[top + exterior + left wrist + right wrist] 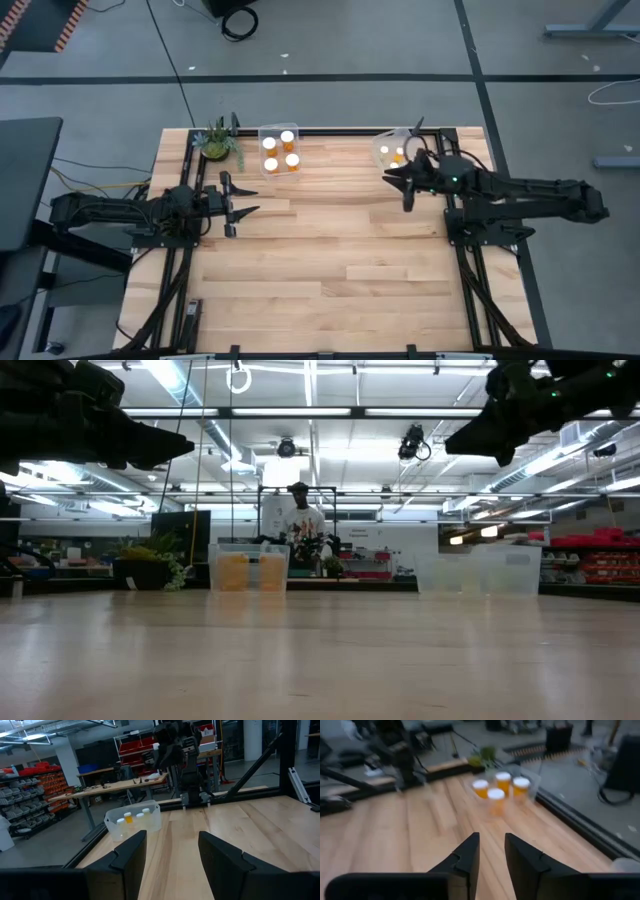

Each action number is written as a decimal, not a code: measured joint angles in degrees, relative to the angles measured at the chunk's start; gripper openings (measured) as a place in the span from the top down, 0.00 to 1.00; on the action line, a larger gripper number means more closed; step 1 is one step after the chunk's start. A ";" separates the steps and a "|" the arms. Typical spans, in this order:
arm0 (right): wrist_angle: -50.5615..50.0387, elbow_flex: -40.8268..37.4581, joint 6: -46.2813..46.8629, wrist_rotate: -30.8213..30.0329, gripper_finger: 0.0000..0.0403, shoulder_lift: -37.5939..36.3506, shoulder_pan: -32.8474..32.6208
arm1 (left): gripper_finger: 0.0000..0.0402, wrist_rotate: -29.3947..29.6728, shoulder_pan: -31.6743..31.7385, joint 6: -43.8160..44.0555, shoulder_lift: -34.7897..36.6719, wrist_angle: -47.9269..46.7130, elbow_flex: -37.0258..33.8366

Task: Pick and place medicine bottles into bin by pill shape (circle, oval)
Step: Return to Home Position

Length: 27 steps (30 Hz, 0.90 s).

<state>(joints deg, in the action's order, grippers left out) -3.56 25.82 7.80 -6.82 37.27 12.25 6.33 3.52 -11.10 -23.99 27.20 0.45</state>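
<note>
The medicine bottles [288, 137] stand in the left bin [262, 130] and the right bin [380, 145]. They are probably light, stiff and smooth, best pinched around the body. The left tool [171, 840] and the right tool [492, 840] are both apart and empty above the worktop [330, 260].

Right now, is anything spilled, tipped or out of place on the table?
Nothing stands out. Four medicine bottles stand upright in the left bin, a few more sit in the right bin, and none lies on the tabletop. The left gripper and right gripper hang open and empty above the wood.
</note>
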 joint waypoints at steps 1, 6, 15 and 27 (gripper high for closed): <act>1.63 -1.31 -0.36 1.13 0.77 -1.37 -0.02 | 0.53 0.00 0.01 0.01 0.00 0.00 0.02; 8.42 -7.14 -2.37 4.38 0.82 -6.97 -0.06 | 0.53 0.00 0.00 0.01 0.00 -0.02 0.00; 11.02 -13.28 -2.74 4.38 0.90 -15.61 -0.06 | 0.54 0.00 0.00 0.00 0.00 -0.01 0.00; 7.99 -16.61 -2.39 4.36 0.90 -24.40 -0.06 | 0.54 0.00 -0.01 -0.01 0.00 -0.02 0.00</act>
<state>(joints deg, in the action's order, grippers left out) 4.43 9.21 5.40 -2.46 12.88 12.19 6.33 3.51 -11.11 -23.99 27.18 0.45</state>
